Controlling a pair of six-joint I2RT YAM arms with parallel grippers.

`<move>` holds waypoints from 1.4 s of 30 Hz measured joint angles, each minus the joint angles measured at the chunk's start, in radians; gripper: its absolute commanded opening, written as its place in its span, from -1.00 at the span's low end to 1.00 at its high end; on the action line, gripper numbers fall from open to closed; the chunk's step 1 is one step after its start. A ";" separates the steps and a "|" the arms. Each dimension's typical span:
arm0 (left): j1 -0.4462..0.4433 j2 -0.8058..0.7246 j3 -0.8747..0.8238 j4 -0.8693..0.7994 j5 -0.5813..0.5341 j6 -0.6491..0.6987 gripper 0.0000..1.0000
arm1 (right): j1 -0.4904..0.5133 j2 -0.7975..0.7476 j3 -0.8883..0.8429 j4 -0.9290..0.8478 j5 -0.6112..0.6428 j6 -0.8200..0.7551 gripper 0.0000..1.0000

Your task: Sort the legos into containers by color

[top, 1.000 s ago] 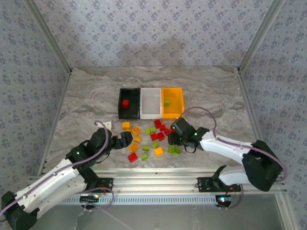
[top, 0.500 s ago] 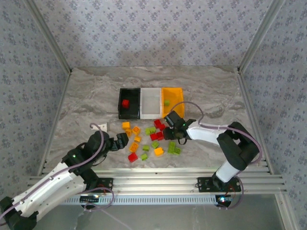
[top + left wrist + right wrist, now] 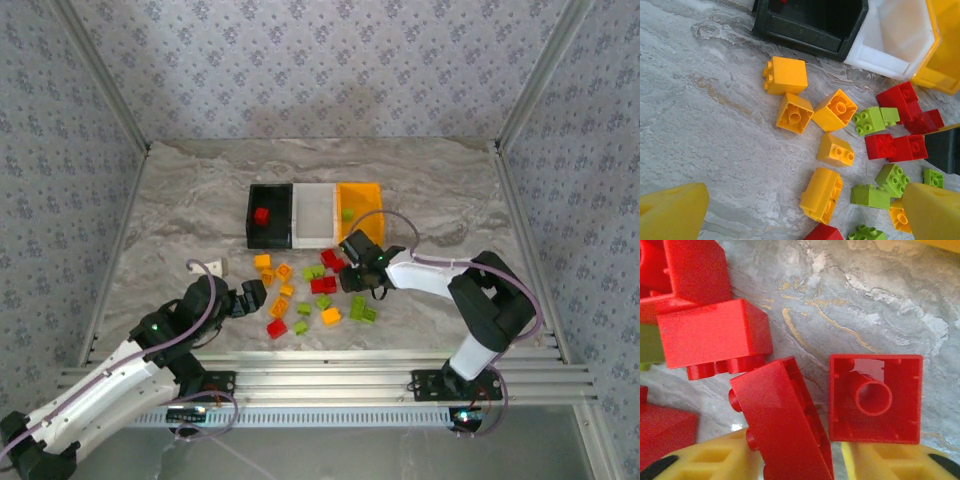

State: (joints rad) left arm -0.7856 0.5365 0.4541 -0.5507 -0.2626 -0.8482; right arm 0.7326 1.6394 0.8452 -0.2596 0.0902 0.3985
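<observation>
The left arm [image 3: 120, 365] reaches from its base at 7 o'clock toward 1 o'clock, folded sharply at the elbow. The left pincer [image 3: 252, 294] at its tip points toward 2 o'clock, and its yellow fingers [image 3: 670, 212] are spread wide. The right arm [image 3: 470, 345] rises from its base at 5 o'clock, folds sharply at the elbow [image 3: 495, 290] and reaches toward 9 o'clock. The right pincer [image 3: 350, 275] is tipped downward, its yellow pads [image 3: 880, 462] drawn close together; whether they clamp cannot be told

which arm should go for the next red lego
Right. The right gripper sits down among the red bricks, one tilted brick between its fingers. The left gripper hovers open beside the yellow bricks, short of the reds.
</observation>
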 measured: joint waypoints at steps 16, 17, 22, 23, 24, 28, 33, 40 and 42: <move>0.000 0.011 -0.006 0.000 0.000 -0.010 0.99 | 0.052 -0.184 -0.094 -0.001 0.019 0.005 -0.51; 0.000 0.011 -0.006 0.000 0.000 -0.010 0.99 | 0.056 -0.217 -0.103 -0.013 0.019 0.008 -0.52; 0.000 0.010 -0.006 -0.015 -0.014 -0.015 0.99 | 0.074 -0.376 -0.108 -0.081 0.006 0.011 -0.55; 0.000 0.007 -0.006 -0.024 -0.020 -0.018 0.99 | 0.075 -0.396 -0.101 -0.094 -0.002 0.011 -0.55; 0.000 0.004 -0.006 -0.031 -0.026 -0.021 0.99 | 0.077 -0.406 -0.084 -0.110 -0.015 0.010 -0.55; 0.006 -0.012 -0.006 -0.064 -0.046 -0.033 0.99 | 0.089 -0.341 0.052 -0.130 -0.060 -0.004 -0.55; 0.007 -0.035 -0.006 -0.083 -0.047 -0.033 0.99 | 0.106 -0.070 0.355 -0.090 -0.121 -0.038 -0.54; 0.007 -0.039 -0.006 -0.098 -0.022 -0.029 0.99 | 0.105 0.358 0.813 -0.083 -0.178 -0.075 -0.50; 0.007 -0.039 -0.006 -0.104 -0.014 -0.027 0.99 | 0.103 0.456 0.922 -0.109 -0.185 -0.074 -0.45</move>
State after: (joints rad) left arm -0.7788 0.4973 0.4477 -0.6548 -0.2764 -0.8753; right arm 0.8356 2.0956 1.7672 -0.3687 -0.0944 0.3241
